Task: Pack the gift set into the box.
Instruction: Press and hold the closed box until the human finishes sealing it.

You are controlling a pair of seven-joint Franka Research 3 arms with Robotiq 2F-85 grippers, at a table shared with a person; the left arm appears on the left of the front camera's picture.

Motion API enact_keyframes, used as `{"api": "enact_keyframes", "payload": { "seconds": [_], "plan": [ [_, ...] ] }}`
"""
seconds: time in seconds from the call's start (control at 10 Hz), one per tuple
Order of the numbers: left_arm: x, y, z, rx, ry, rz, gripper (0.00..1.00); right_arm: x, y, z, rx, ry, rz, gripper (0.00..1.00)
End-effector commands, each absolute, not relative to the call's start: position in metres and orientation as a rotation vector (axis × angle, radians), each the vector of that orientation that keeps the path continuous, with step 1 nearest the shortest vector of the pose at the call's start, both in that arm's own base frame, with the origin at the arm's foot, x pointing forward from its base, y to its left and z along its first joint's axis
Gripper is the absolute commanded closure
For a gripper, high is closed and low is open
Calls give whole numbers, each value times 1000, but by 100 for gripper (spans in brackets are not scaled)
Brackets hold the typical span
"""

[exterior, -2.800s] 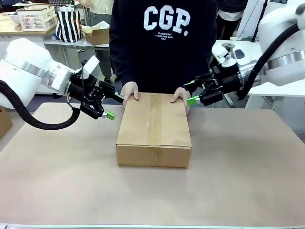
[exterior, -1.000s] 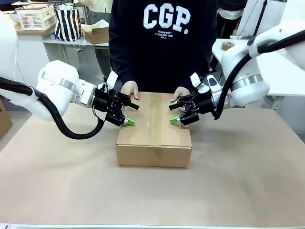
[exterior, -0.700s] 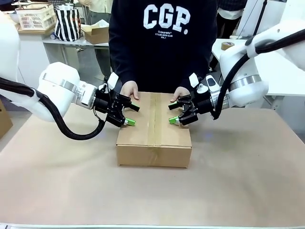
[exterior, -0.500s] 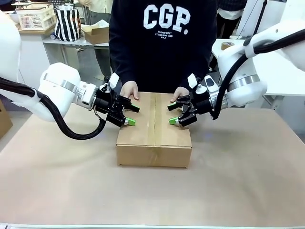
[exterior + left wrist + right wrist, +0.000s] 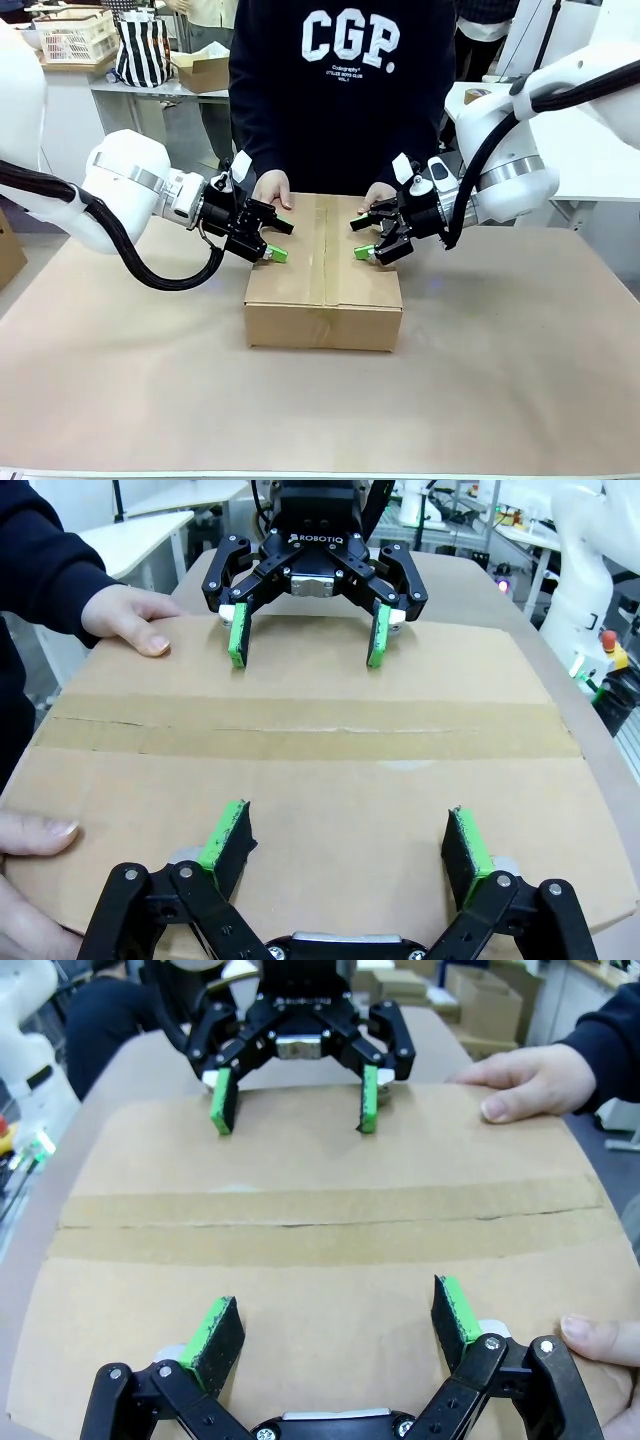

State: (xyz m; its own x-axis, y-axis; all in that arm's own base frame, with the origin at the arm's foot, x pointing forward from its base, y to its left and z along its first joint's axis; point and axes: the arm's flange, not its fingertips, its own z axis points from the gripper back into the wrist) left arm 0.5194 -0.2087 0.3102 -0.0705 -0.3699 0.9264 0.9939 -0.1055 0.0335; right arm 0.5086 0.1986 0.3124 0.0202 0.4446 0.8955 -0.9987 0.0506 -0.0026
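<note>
The box (image 5: 322,275) lies in the middle of the table, flaps down, with brown tape along its middle seam (image 5: 300,730). My left gripper (image 5: 280,240) hovers open just over the box top's left half, with nothing between its fingers. My right gripper (image 5: 360,240) hovers open over the right half, facing it. In the left wrist view my left gripper (image 5: 347,840) looks across the seam at the right gripper (image 5: 308,635). The right wrist view mirrors this: right gripper (image 5: 335,1320), left gripper (image 5: 295,1100). The person's hands (image 5: 272,188) (image 5: 380,195) rest on the box's far edge. The gift set is out of view.
The brown table (image 5: 500,380) has free room in front of the box and on both sides. Another cardboard piece (image 5: 8,255) sits at the far left edge. Behind the person are a striped bag (image 5: 145,50), a small box (image 5: 205,72) and a white basket (image 5: 75,35).
Both grippers have come in from beside the box's far corners to over its top, still open. In the last second they held still. The person's hands stayed put.
</note>
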Motion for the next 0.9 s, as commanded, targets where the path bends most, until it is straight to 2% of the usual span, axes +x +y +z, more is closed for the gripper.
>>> {"api": "enact_keyframes", "payload": {
  "seconds": [0.0, 0.8],
  "plan": [
    [519, -208, 307, -961, -906, -1474, 0, 508, 198, 310, 826, -876, 1351, 0],
    [519, -208, 307, -961, -906, -1474, 0, 508, 198, 310, 826, -876, 1351, 0]
  ]
}}
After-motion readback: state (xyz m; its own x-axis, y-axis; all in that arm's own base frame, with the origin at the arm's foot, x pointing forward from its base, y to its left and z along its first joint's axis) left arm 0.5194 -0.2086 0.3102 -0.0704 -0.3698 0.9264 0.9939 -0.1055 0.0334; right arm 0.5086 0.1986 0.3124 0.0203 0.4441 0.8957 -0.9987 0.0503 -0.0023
